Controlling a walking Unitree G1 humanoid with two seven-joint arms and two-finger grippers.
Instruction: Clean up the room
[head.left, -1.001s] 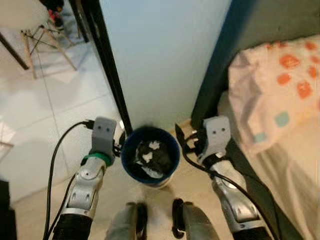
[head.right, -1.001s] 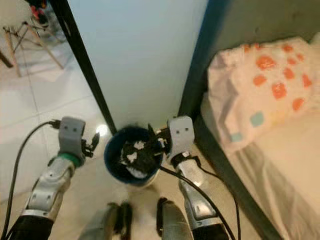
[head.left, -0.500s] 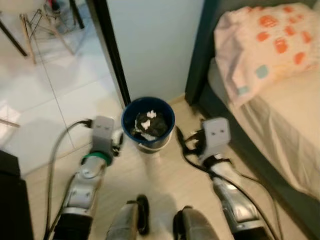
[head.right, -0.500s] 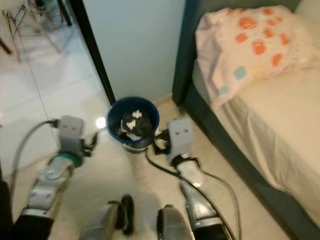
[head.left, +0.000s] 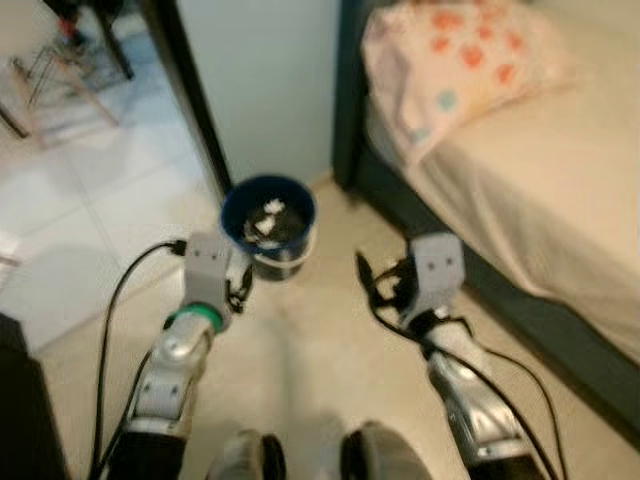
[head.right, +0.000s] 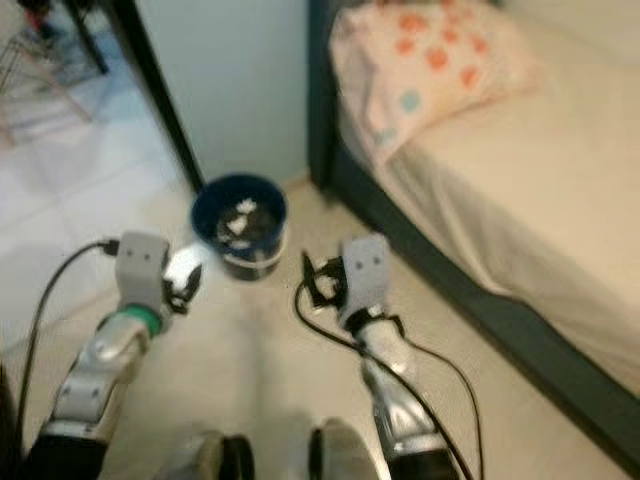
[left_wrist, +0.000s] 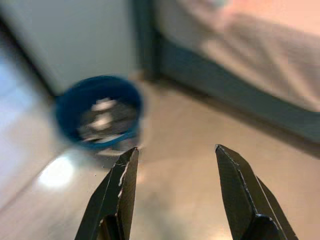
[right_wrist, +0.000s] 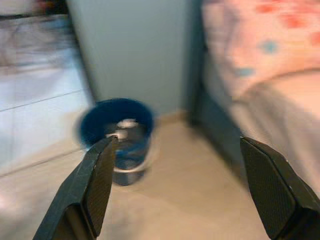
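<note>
A blue bin (head.left: 268, 215) holding dark rubbish and scraps of white paper is seen standing on the pale floor (head.left: 310, 340), at the foot of a light blue wall (head.left: 265, 80) and just beside the dark frame of a bed (head.left: 560, 330). A black door frame (head.left: 190, 110) is set to the bin's left, with white tiles (head.left: 70, 210) beyond it. On the bed, a pillow (head.left: 460, 50) patterned with orange and blue squares is laid at the head of a cream sheet (head.left: 540, 190). The left claw (left_wrist: 172, 165) is held low, near the bin and short of it, its two black fingers spread apart and empty. The right claw (right_wrist: 177, 165) is held over the floor between bin and bed, its fingers likewise wide apart with nothing between them. The views are blurred.
</note>
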